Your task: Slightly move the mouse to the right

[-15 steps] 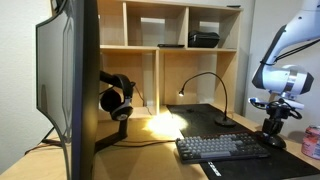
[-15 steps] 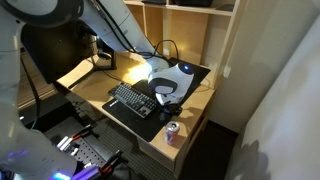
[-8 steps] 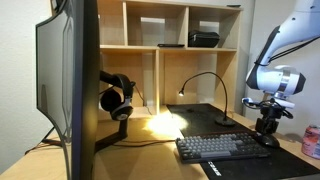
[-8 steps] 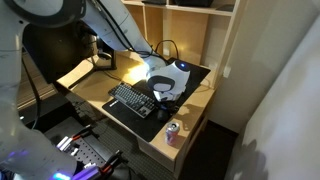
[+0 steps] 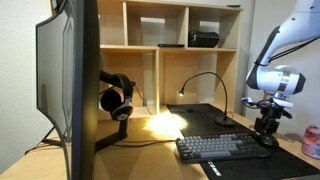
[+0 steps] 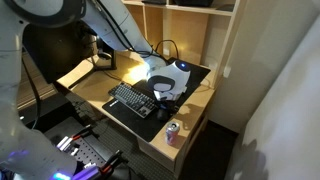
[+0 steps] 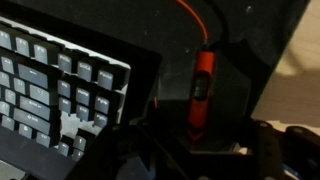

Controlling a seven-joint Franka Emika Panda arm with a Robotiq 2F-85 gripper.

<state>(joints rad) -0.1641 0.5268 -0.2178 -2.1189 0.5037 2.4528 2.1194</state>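
Note:
The black mouse (image 7: pixel 200 85), with a red strip down its middle, lies on the dark desk mat just right of the keyboard (image 7: pixel 60 90). In the wrist view my gripper (image 7: pixel 200 150) straddles it, with one dark finger against each side. In an exterior view the gripper (image 5: pixel 267 127) points straight down onto the mouse (image 5: pixel 271 140) beside the keyboard (image 5: pixel 222 147). In an exterior view the gripper (image 6: pixel 166 93) is above the mouse, which is still visible there.
A reddish can (image 5: pixel 311 142) stands close beside the mouse, near the desk edge (image 6: pixel 171 132). A gooseneck lamp (image 5: pixel 205 85) stands behind the keyboard. Headphones (image 5: pixel 115 98) hang by a large monitor (image 5: pixel 70 80). Shelves stand at the back.
The gripper and the mouse have shifted slightly sideways towards the keyboard since one second ago. Nothing has moved in the last half second.

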